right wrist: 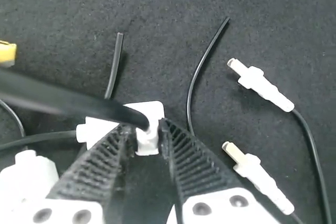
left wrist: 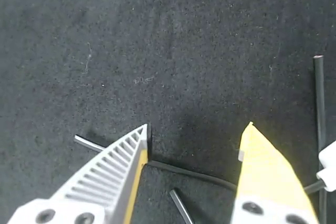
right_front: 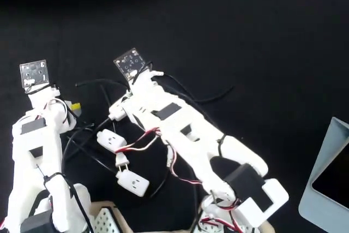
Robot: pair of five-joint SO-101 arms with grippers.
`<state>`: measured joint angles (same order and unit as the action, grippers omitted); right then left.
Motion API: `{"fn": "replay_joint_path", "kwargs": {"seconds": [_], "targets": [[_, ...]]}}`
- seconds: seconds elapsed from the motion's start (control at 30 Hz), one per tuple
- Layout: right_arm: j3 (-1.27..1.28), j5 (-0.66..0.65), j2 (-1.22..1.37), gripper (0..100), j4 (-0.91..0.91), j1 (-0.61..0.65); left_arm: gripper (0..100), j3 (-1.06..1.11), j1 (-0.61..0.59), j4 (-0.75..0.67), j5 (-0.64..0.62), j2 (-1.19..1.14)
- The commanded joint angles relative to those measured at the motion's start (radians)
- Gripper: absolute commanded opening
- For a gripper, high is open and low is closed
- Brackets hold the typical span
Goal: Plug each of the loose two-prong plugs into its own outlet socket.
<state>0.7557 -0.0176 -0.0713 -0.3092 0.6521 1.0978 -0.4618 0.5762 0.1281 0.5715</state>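
The right gripper (right wrist: 146, 141) pinches a white plug (right wrist: 152, 113); the left gripper (left wrist: 191, 145) gapes open; the black cable (right wrist: 63, 100) may twist the plug askew of the socket (right_front: 110, 140) at six o'clock.

On the table (right_front: 262, 53) we found three sockets (right_front: 112, 140), one nearer the arm bases, with a plug (right_front: 122, 162) between two of them. Just beyond them, the right end effector (right wrist: 147, 125) clasped a second plug (right wrist: 157, 111); the left end effector (left wrist: 195, 129) stood to its left.
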Motion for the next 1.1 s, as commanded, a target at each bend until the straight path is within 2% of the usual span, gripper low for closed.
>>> {"fn": "replay_joint_path", "kwargs": {"seconds": [0.0,0.57,0.93,1.07], "targets": [[-0.061,0.003,-0.004,1.2,0.021,-0.015,28,-0.004,-0.002,-0.014,-0.003,0.011],[-0.019,0.000,0.001,1.2,0.044,-0.015,28,0.007,-0.002,-0.018,-0.003,0.011],[-0.059,-0.002,0.125,1.2,0.031,-0.012,28,0.008,-0.002,-0.018,-0.003,0.011],[-0.065,-0.054,0.136,1.1,-0.021,-0.011,28,0.008,-0.002,-0.018,-0.003,0.011]]}}
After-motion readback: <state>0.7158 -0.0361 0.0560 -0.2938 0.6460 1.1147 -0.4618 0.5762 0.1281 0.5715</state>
